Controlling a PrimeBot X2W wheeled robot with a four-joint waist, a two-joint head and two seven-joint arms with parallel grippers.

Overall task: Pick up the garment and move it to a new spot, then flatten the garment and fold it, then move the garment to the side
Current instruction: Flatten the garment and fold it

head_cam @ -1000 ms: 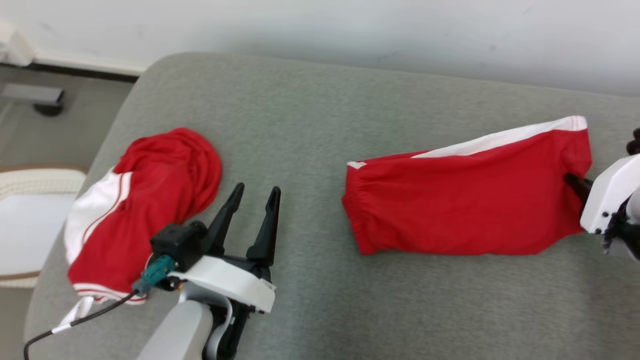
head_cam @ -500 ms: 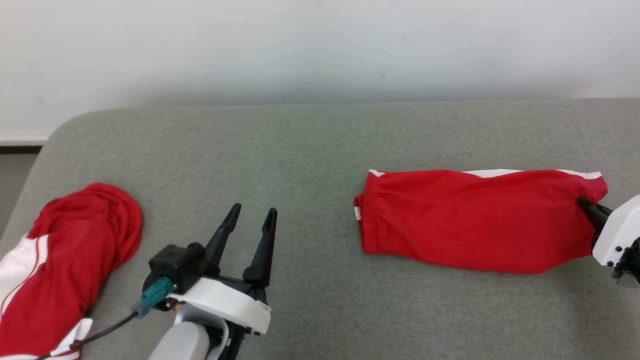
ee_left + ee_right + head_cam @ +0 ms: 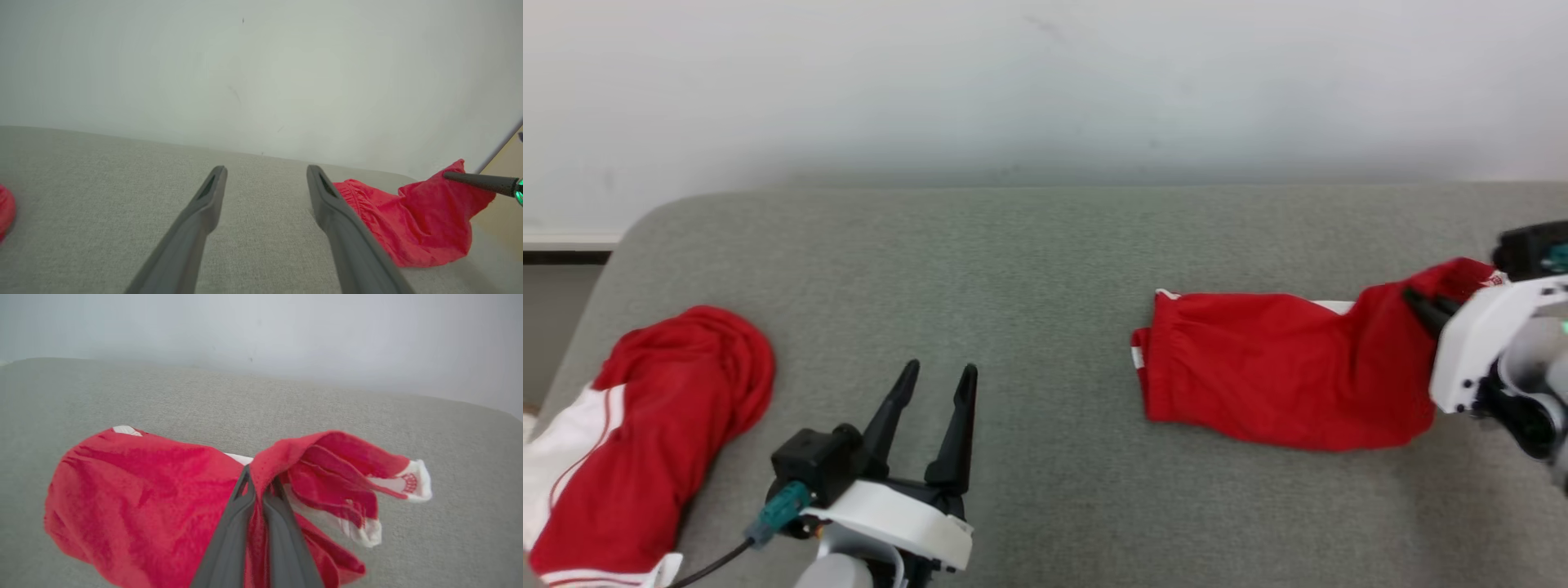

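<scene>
Now my right gripper (image 3: 1419, 309) clamps the leg end of the red shorts (image 3: 1258, 384), right of frame; limp, light cloth, so my left gripper (image 3: 938, 374), jaws apart, can stay idle.

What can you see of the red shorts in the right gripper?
The red shorts are soft knit cloth with white trim and a gathered waistband at their left end. The right gripper is shut on their right end, holding it bunched and raised, while the rest lies on the grey cushion.
</scene>
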